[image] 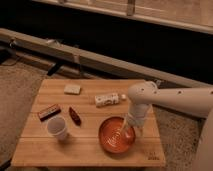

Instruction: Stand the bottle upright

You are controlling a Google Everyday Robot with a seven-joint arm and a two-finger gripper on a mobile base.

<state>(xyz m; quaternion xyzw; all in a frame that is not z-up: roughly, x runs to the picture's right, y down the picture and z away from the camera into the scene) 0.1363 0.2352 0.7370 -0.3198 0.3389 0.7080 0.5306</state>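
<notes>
The bottle (107, 100) lies on its side near the back middle of the wooden table (85, 150), its white cap pointing right. My gripper (126, 134) hangs from the white arm (170, 100) over the right side of the red plate (116, 137), in front of and to the right of the bottle, and apart from it.
A white paper cup (57, 128) stands at the front left. A dark red object (74, 116) lies beside it. A brown bar (48, 112) lies at the left. A pale block (72, 89) sits at the back left. A rail runs behind the table.
</notes>
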